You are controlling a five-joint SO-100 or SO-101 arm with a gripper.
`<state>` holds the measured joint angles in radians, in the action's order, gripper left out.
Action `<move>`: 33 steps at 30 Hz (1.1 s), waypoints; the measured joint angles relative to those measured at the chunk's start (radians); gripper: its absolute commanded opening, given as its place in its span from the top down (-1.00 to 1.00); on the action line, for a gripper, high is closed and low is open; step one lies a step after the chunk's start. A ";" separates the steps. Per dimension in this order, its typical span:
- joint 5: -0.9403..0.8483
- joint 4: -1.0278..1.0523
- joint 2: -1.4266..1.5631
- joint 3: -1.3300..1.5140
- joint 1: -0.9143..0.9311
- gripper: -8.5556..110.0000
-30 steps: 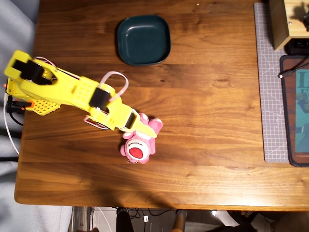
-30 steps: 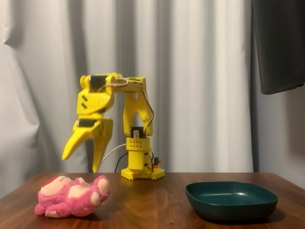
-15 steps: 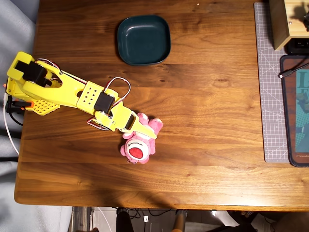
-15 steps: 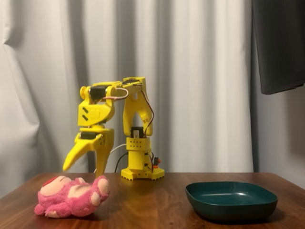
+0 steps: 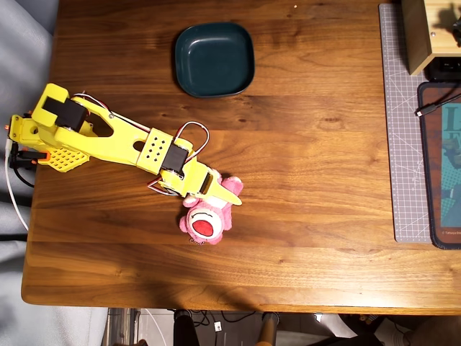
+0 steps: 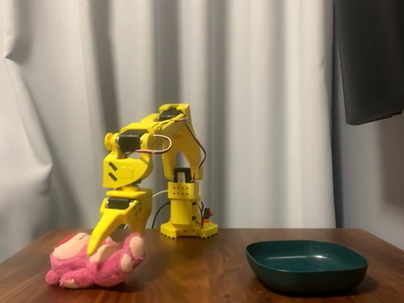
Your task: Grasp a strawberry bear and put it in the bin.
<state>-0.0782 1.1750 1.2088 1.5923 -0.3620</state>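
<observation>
Strawberry bear lies on its back on the wooden table, face up toward the overhead camera with its red nose showing, well apart from the dark teal bin, which sits empty toward the far side of the table in the overhead view and to the right in the fixed view. The bear looks fluffy, light and very soft, so I judge it will squash under pressure rather than slip, and nothing about it seems fragile; a small keychain appears to hang at the head end but is too small to make out clearly. The best hold looks to be across the plump body or the neck just below the head, where there is enough stuffing to pinch; a limb or an ear would likely pull free or let the toy swing. The yellow gripper is down at the bear, its fingers spread moderately, pointing downward with one long tip at or pressed into the plush in the fixed view. From overhead the gripper sits over the bear's upper body and legs. It does not yet hold the toy, and whether both fingers touch it cannot be told.
</observation>
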 measured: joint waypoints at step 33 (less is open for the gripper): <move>-0.002 -0.002 -0.077 -0.137 -0.043 0.86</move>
<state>-0.0798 1.1735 1.1321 1.4557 -0.4050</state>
